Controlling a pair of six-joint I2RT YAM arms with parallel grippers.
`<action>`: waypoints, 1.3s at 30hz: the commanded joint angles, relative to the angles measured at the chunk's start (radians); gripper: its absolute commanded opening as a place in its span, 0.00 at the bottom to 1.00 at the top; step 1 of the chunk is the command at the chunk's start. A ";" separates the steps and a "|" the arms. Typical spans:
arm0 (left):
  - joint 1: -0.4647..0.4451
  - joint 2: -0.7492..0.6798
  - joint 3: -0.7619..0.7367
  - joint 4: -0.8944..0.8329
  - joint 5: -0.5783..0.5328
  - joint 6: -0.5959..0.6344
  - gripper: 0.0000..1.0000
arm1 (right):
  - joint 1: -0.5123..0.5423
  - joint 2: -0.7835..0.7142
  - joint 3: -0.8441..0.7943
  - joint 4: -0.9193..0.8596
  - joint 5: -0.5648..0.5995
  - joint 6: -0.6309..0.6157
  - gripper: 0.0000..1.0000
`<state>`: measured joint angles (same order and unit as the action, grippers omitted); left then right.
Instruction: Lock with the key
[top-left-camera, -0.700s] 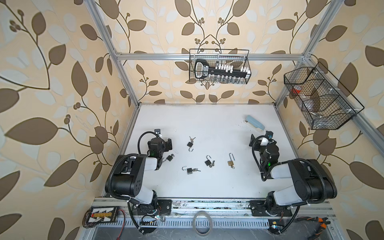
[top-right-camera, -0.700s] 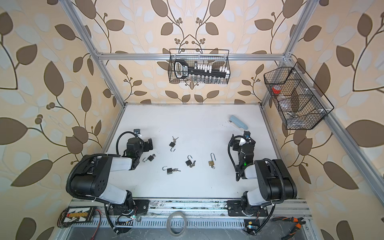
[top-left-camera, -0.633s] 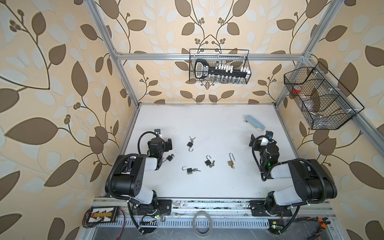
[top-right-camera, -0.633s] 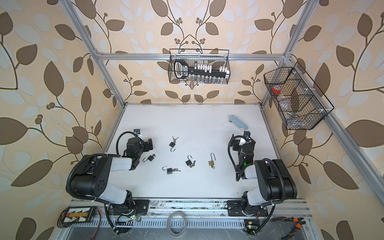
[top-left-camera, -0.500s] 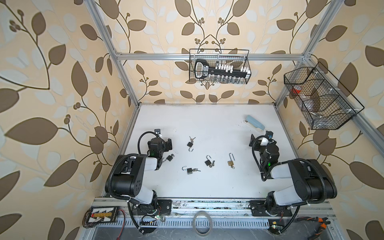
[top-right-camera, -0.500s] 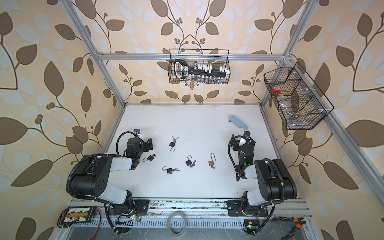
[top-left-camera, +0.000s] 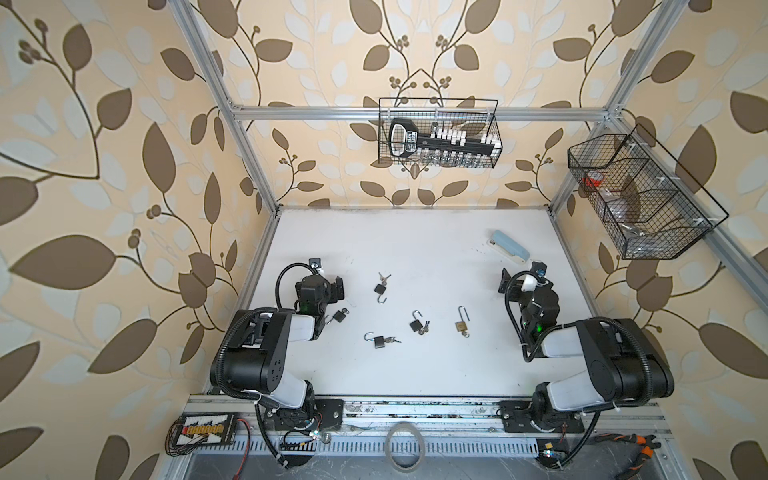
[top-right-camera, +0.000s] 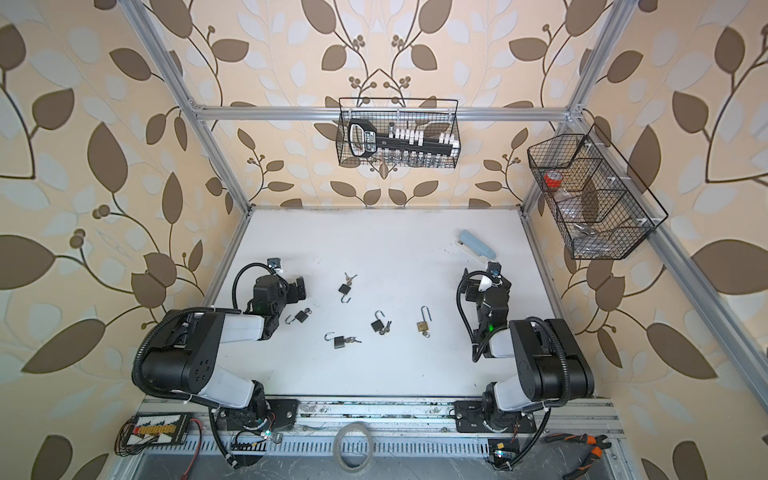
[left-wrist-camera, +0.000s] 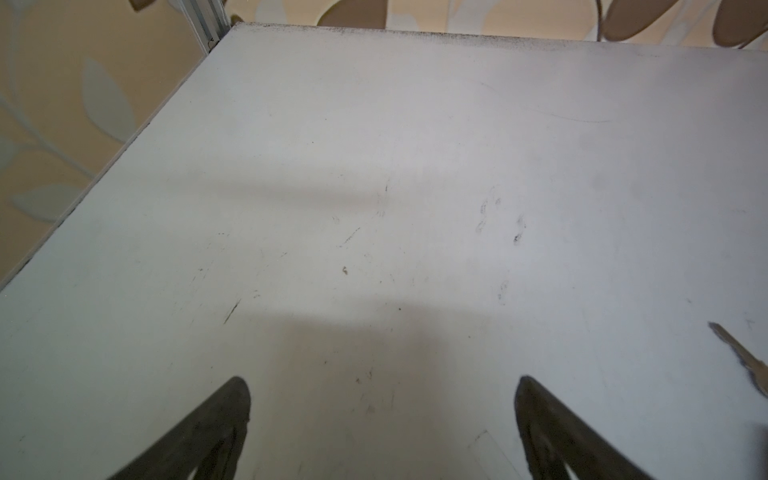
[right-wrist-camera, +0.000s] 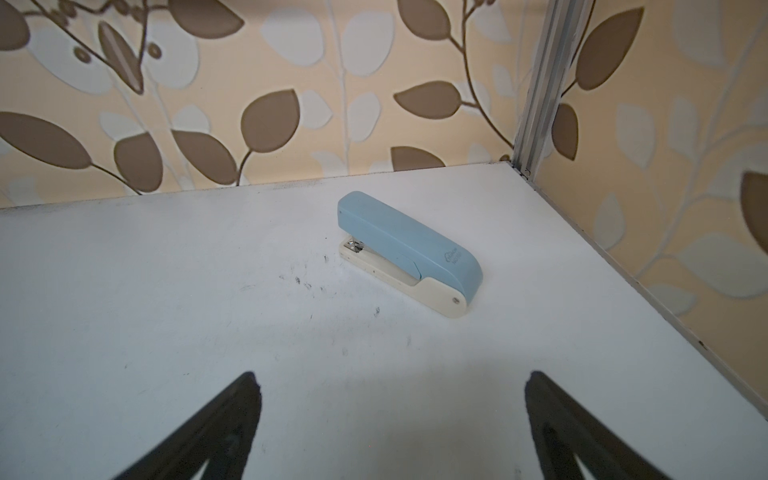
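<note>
Several small padlocks lie open-shackled mid-table in both top views. One dark padlock (top-left-camera: 380, 289) has keys (top-left-camera: 385, 277) in it. Another (top-left-camera: 378, 341) lies nearer the front and a third (top-left-camera: 415, 326) to its right, both with keys. A brass padlock (top-left-camera: 460, 326) lies furthest right, and a dark one (top-left-camera: 339, 316) sits beside my left arm. My left gripper (left-wrist-camera: 382, 384) hovers open over bare table at the left (top-left-camera: 321, 286); a key (left-wrist-camera: 744, 361) shows at that wrist view's edge. My right gripper (right-wrist-camera: 390, 380) is open and empty at the right (top-left-camera: 525, 284).
A blue and cream stapler (right-wrist-camera: 409, 251) lies just beyond my right gripper, near the back right corner (top-left-camera: 509, 246). A wire basket (top-left-camera: 438, 133) hangs on the back wall and another (top-left-camera: 640, 195) on the right wall. Frame posts stand at the table's corners.
</note>
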<state>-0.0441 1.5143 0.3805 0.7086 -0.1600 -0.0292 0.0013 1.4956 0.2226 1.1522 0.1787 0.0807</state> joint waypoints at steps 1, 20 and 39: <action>-0.005 -0.030 -0.017 0.062 -0.016 0.010 0.99 | 0.005 -0.001 -0.005 0.010 0.007 -0.002 0.99; -0.181 -0.443 0.455 -1.128 -0.328 -0.656 0.99 | 0.093 -0.437 0.271 -0.855 0.216 0.539 0.99; -0.628 -0.378 0.489 -1.077 0.162 -0.525 0.99 | 0.491 -0.306 0.421 -1.375 -0.001 0.563 0.87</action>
<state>-0.6552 1.1328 0.8246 -0.3676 -0.0399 -0.5755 0.3977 1.1751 0.6128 -0.0273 0.0853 0.6464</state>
